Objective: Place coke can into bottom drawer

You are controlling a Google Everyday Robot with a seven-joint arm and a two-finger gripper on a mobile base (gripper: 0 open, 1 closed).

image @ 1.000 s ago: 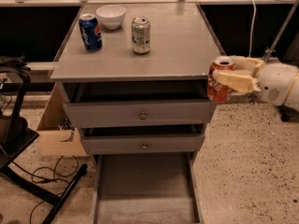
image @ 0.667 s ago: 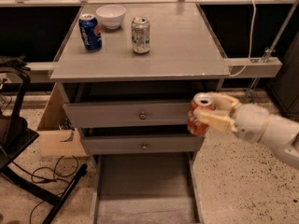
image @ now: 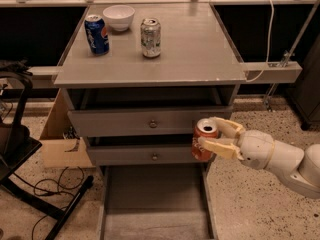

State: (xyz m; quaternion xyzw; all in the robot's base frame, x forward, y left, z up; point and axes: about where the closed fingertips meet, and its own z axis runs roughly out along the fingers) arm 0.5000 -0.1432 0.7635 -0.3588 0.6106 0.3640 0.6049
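Observation:
My gripper (image: 214, 137) comes in from the right and is shut on the coke can (image: 204, 141), a red-orange can with a silver top. It holds the can upright in front of the right end of the two knobbed drawers, above the right wall of the bottom drawer (image: 155, 199). The bottom drawer is pulled out, a wide shallow grey tray with nothing on its floor.
On the cabinet top (image: 200, 54) stand a blue Pepsi can (image: 97, 34), a silver-green can (image: 150, 37) and a white bowl (image: 119, 17). A cardboard box (image: 62, 144) and a black stand with cables (image: 30, 184) are on the floor at left.
My gripper has carried the coke can down and to the left, from beside the cabinet's right edge to in front of the drawer fronts.

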